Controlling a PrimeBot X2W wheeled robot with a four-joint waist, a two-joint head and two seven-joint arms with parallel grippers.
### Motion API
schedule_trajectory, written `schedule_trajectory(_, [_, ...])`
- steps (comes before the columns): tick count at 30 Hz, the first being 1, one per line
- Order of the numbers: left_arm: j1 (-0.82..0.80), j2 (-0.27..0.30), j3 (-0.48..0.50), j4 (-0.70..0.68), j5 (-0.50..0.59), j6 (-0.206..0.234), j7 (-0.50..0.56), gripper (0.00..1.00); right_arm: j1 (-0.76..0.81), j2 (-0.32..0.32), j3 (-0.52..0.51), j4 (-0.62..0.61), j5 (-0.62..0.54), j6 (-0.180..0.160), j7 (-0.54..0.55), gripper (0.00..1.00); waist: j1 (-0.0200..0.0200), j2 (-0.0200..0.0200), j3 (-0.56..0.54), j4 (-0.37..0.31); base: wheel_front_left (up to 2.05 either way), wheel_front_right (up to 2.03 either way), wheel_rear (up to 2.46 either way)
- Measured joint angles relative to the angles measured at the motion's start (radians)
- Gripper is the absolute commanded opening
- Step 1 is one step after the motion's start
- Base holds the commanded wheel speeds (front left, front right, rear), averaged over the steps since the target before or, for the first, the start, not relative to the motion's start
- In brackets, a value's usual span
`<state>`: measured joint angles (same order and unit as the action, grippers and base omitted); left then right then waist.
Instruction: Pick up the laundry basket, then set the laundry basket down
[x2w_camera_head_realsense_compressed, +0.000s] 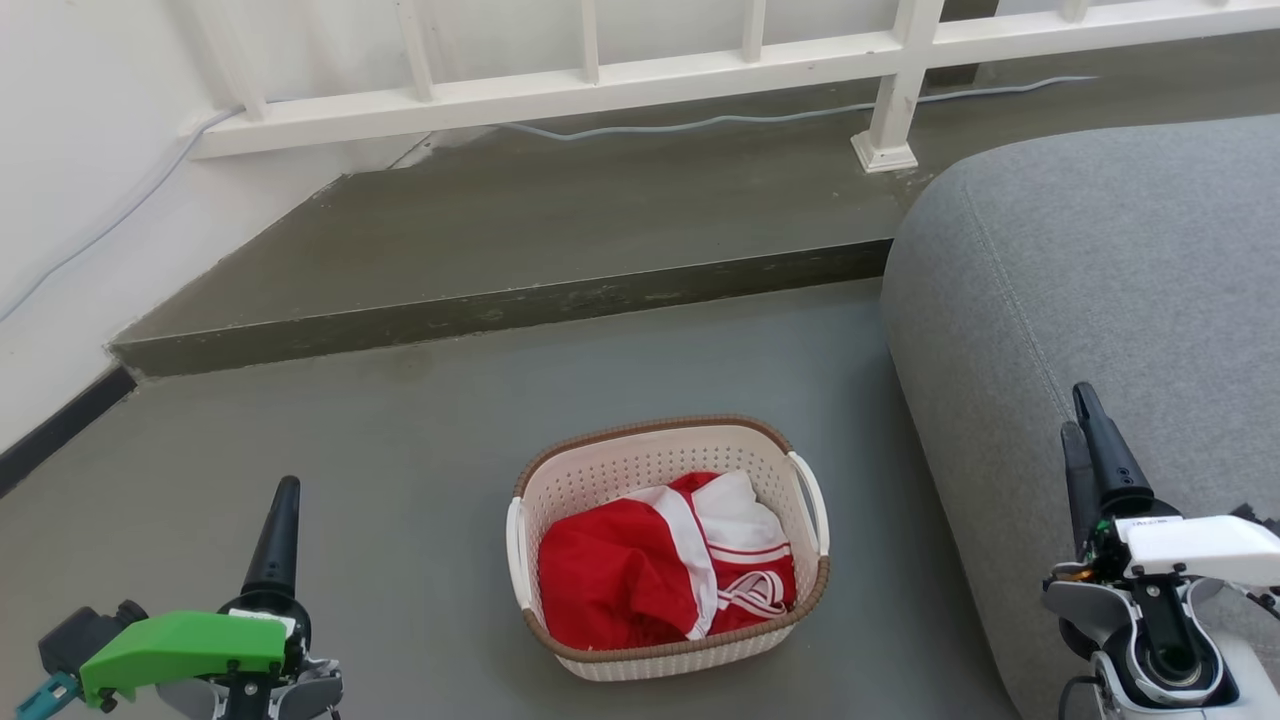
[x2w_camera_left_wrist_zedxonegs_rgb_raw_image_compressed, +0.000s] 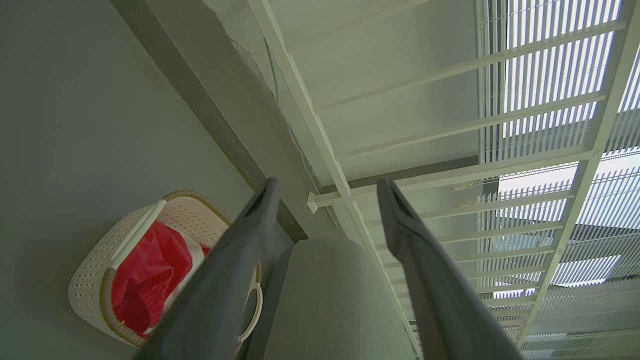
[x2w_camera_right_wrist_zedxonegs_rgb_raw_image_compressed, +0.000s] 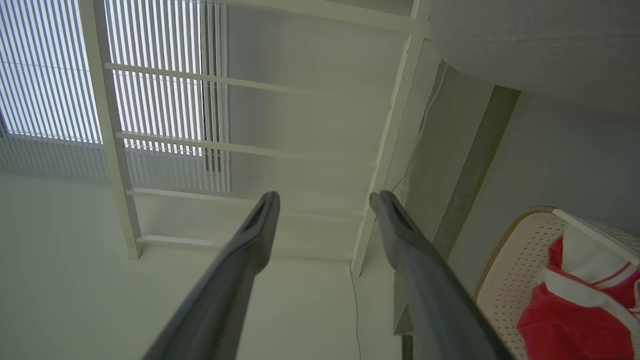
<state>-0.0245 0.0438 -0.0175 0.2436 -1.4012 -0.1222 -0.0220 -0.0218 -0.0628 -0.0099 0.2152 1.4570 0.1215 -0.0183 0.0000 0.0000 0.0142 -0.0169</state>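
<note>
The laundry basket (x2w_camera_head_realsense_compressed: 640, 462) stands on the grey floor, cream-white and perforated, with a brown rim and white side handles. A red and white garment (x2w_camera_head_realsense_compressed: 650, 570) lies inside it. My left gripper (x2w_camera_head_realsense_compressed: 285, 500) hovers to the basket's left, well apart from it. In the left wrist view this gripper (x2w_camera_left_wrist_zedxonegs_rgb_raw_image_compressed: 327, 192) is open and empty, and the basket (x2w_camera_left_wrist_zedxonegs_rgb_raw_image_compressed: 95, 272) lies at the lower left. My right gripper (x2w_camera_head_realsense_compressed: 1078, 412) hangs over the sofa edge, right of the basket. The right wrist view shows that gripper (x2w_camera_right_wrist_zedxonegs_rgb_raw_image_compressed: 325, 200) open and empty, with the basket (x2w_camera_right_wrist_zedxonegs_rgb_raw_image_compressed: 515, 260) at the lower right.
A grey sofa (x2w_camera_head_realsense_compressed: 1100, 260) fills the right side, close to the basket. Behind the basket a raised concrete step (x2w_camera_head_realsense_compressed: 500, 305) crosses the floor, topped by a white railing (x2w_camera_head_realsense_compressed: 600, 80) and a pale cable (x2w_camera_head_realsense_compressed: 700, 122). A white wall runs along the left.
</note>
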Motion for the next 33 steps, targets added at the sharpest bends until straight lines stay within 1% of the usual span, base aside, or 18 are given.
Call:
schedule_trajectory(10, [-0.003,-0.001,-0.003,-0.030,0.158,0.000,-0.031,1.00,-0.011,-0.014,0.071,-0.016,-0.108,0.000,-0.036,1.00,0.0000,0.0000,0.001,-0.005,0.00,0.00,0.00])
schedule_trajectory(15, [-0.008,0.007,-0.024,-0.033,0.299,-0.001,-0.045,1.00,-0.012,-0.043,0.105,-0.016,-0.198,0.000,-0.052,1.00,0.0000,0.0000,0.002,-0.009,0.00,0.00,0.00])
schedule_trajectory(16, [-0.008,0.007,-0.024,-0.033,0.299,-0.001,-0.045,1.00,-0.012,-0.043,0.105,-0.016,-0.198,0.000,-0.052,1.00,0.0000,0.0000,0.002,-0.009,0.00,0.00,0.00])
schedule_trajectory(20, [-0.008,0.007,-0.025,-0.039,0.378,0.000,-0.058,1.00,-0.014,-0.047,0.118,-0.015,-0.263,0.000,-0.062,1.00,0.0000,0.0000,0.004,-0.011,0.00,0.00,0.00])
schedule_trajectory(26, [-0.018,0.005,-0.051,-0.058,0.492,0.009,-0.077,1.00,-0.034,-0.072,0.116,-0.018,-0.442,-0.002,-0.080,1.00,0.0000,0.0000,0.005,-0.013,0.00,0.00,0.00])
schedule_trajectory(27, [-0.019,0.005,-0.053,-0.060,0.511,0.009,-0.077,1.00,-0.037,-0.075,0.119,-0.021,-0.468,-0.007,-0.084,1.00,0.0000,0.0000,0.006,-0.013,0.00,0.00,0.00])
schedule_trajectory(31, [-0.018,0.005,-0.069,-0.060,0.580,0.021,-0.089,1.00,-0.039,-0.081,0.157,-0.021,-0.554,-0.009,-0.096,1.00,0.0000,0.0000,0.007,-0.013,0.00,0.00,0.00])
schedule_trajectory(33, [-0.018,0.005,-0.076,-0.061,0.617,0.023,-0.098,1.00,-0.039,-0.081,0.172,-0.021,-0.592,-0.019,-0.103,1.00,0.0000,0.0000,0.008,-0.012,0.00,0.00,0.00])
